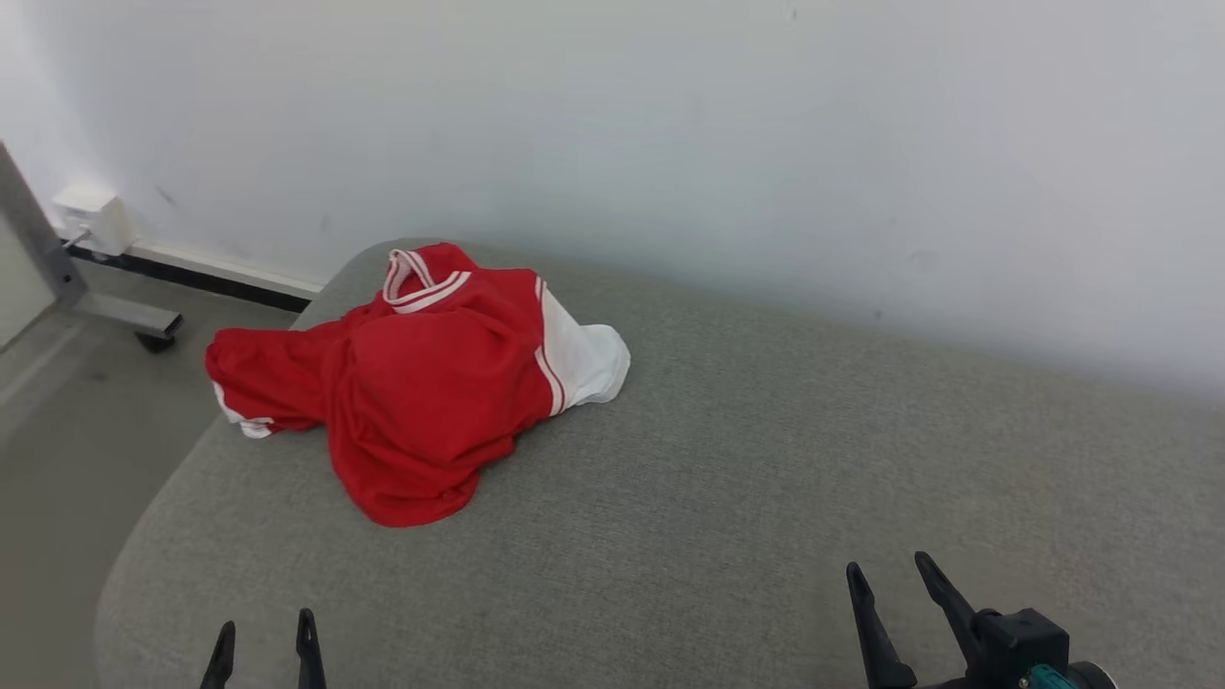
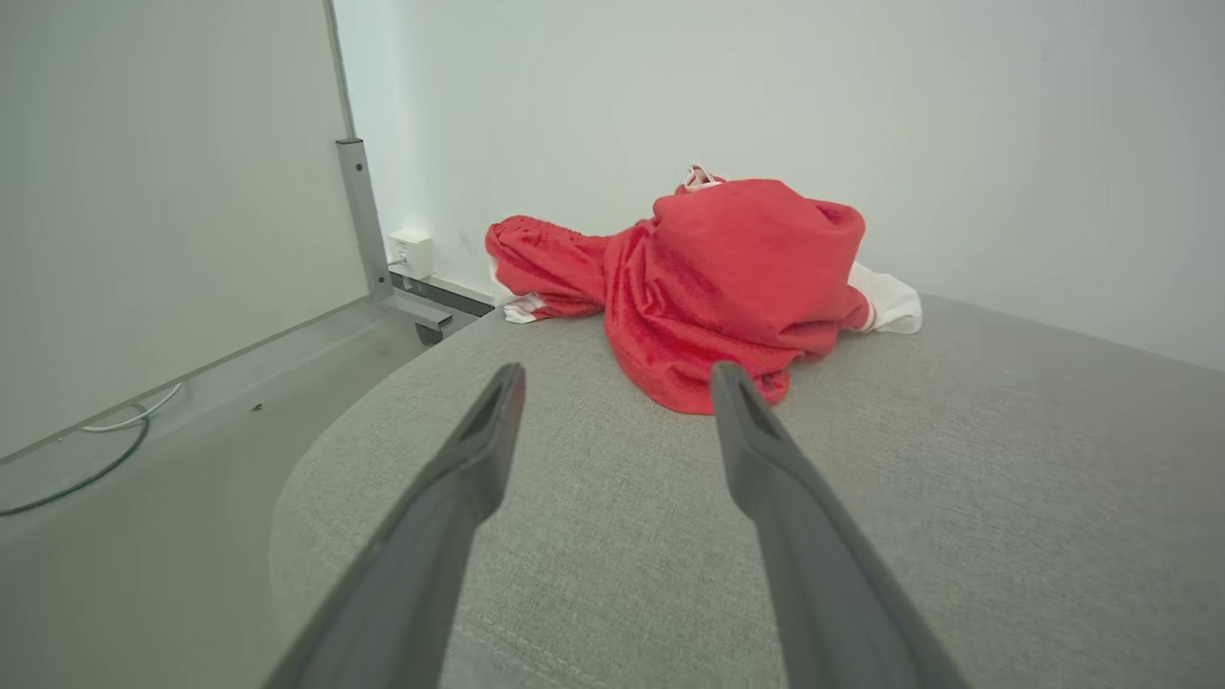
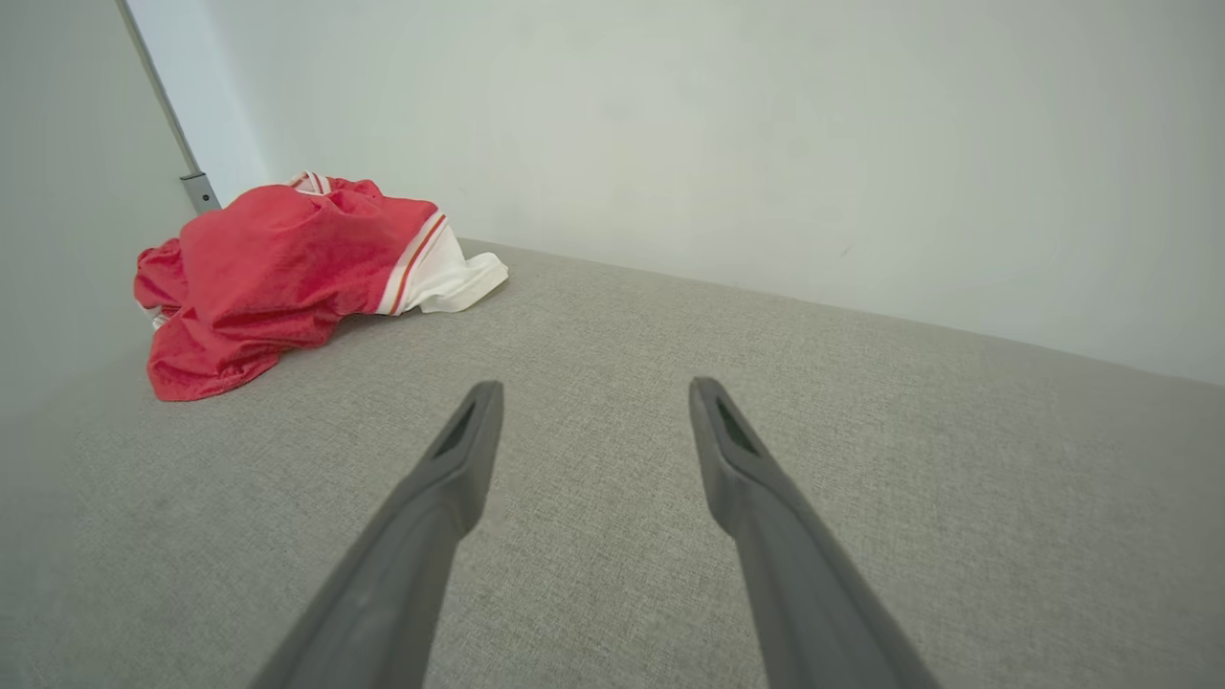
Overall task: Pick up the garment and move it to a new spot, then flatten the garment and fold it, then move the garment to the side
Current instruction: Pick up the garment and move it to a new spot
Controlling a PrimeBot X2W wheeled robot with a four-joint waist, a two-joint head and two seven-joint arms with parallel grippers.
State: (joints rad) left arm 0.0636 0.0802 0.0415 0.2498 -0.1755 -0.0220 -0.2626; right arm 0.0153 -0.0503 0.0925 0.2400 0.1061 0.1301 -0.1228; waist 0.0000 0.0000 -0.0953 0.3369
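Grey upholstered surface (image 1: 766, 459) with a rounded corner runs along a plain white wall (image 1: 766, 144). On its far left part, near that corner and close to the wall, lies the garment (image 1: 421, 383): a red top with a white sleeve and striped trim, crumpled in a heap, one red sleeve trailing toward the left edge. Well apart from it, at the near side, the left gripper (image 1: 266, 622) points toward the heap and the right gripper (image 1: 888, 565) sits off to the right, each with jaws released wide and empty. Beyond the corner a grey metal frame leg (image 1: 57, 258) stands on the floor (image 1: 57, 459).
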